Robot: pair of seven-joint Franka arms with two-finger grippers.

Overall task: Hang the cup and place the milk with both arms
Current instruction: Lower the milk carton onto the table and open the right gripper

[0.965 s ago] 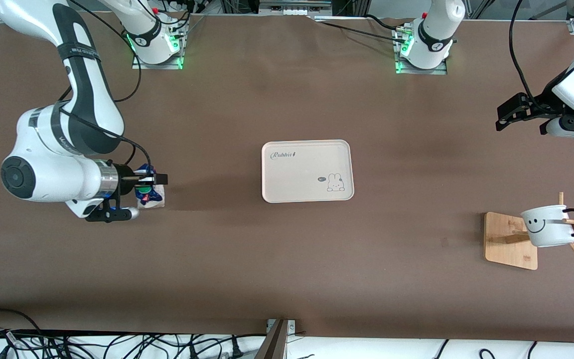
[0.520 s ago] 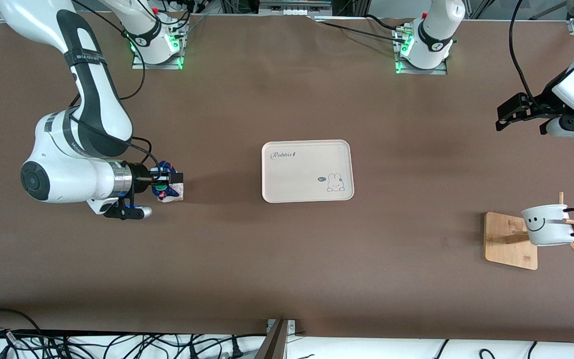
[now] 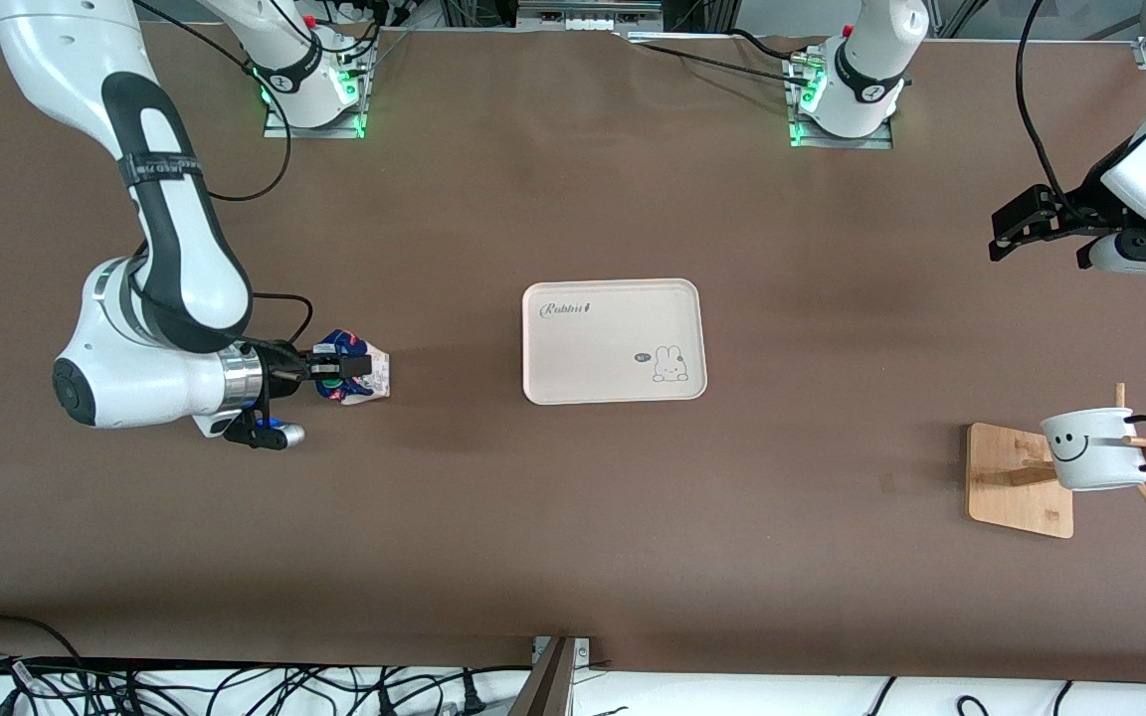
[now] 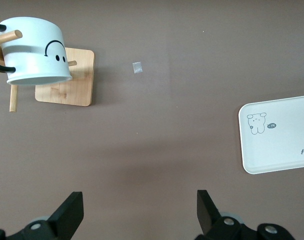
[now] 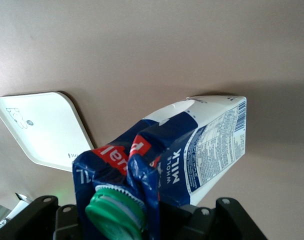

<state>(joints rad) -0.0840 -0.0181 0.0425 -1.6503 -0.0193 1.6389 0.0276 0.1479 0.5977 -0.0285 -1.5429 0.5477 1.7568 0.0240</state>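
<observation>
My right gripper point(image 3: 339, 368) is shut on the top of the milk carton point(image 3: 359, 373), dark blue and white with a green cap, and holds it above the table toward the right arm's end. In the right wrist view the milk carton point(image 5: 192, 150) fills the middle with its green cap point(image 5: 114, 212) between the jaws. The white smiley cup point(image 3: 1093, 450) hangs by its black handle on a peg of the wooden rack point(image 3: 1021, 480). It also shows in the left wrist view point(image 4: 34, 50). My left gripper point(image 3: 1016, 227) is open and empty, up in the air above the rack's end of the table.
A cream tray point(image 3: 614, 340) with a rabbit drawing lies at the table's middle; it shows in the left wrist view point(image 4: 279, 132) and right wrist view point(image 5: 42, 127). A small scrap point(image 4: 137, 68) lies on the brown table near the rack.
My right gripper has carried the milk carton toward the tray, a little at each step. The left arm, the cup and the rack have not moved.
</observation>
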